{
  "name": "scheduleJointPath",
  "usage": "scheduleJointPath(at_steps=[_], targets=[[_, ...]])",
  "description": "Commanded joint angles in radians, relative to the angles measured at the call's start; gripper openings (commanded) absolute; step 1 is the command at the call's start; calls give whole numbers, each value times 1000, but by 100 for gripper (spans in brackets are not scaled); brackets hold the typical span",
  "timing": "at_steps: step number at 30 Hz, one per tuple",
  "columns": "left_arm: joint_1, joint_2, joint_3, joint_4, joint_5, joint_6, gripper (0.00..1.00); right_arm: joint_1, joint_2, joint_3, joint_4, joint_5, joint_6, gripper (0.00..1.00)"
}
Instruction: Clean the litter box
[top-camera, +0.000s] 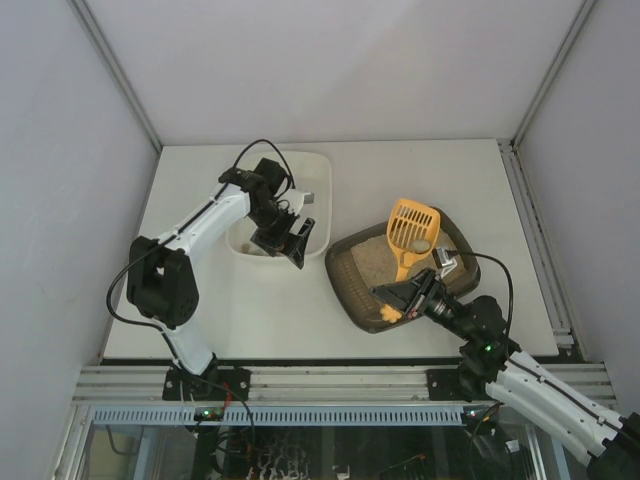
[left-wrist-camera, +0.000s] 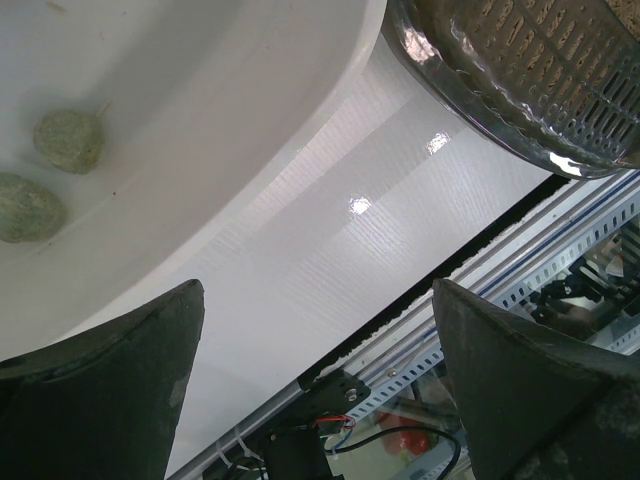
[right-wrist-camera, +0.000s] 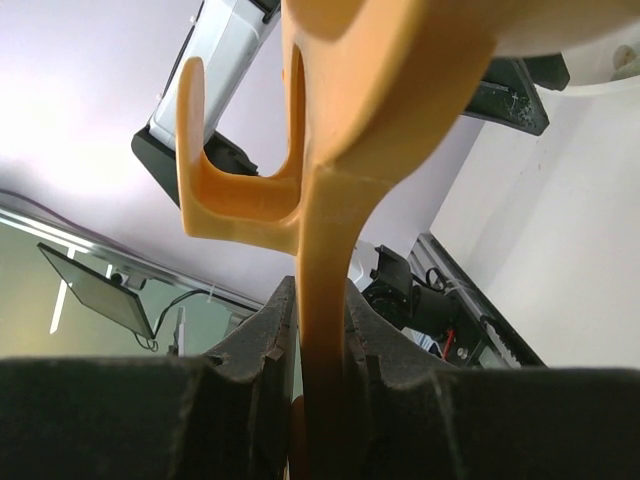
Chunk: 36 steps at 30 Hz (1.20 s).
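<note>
Top view: the dark brown litter box (top-camera: 342, 285), holding beige sandy litter, sits right of centre on the counter (top-camera: 460, 170), beside a white tub (top-camera: 318, 170). Left wrist: the left fingers (left-wrist-camera: 110, 390) are spread wide near the tub's rim. Right wrist: the right fingers (right-wrist-camera: 250, 370) clamp the yellow scoop (right-wrist-camera: 325, 250) by its handle.
</note>
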Motion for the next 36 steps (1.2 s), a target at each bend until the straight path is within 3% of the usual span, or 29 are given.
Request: scheduleJointPath(at_steps=[1,8,13,24,32,36], targets=[[6,-27,-2,4,24,4,100,4,-7,37,33,-5,-23,0],[6,-31,3,3,-3,5,100,5,21,66,-63,-13,-82,0],[6,-70,-29,46,-18,-4,100,11,58,183,-309,-7,-273,0],[24,-167,15,80,-181,-27,100,19,184,490,-846,208,-561,0],[268,-180,321,-140,46,83,100,-29,279,537,-793,96,-429,0],[349,-215,355,-99,-16,53,100,-38,470,671,-778,88,-472,0]])
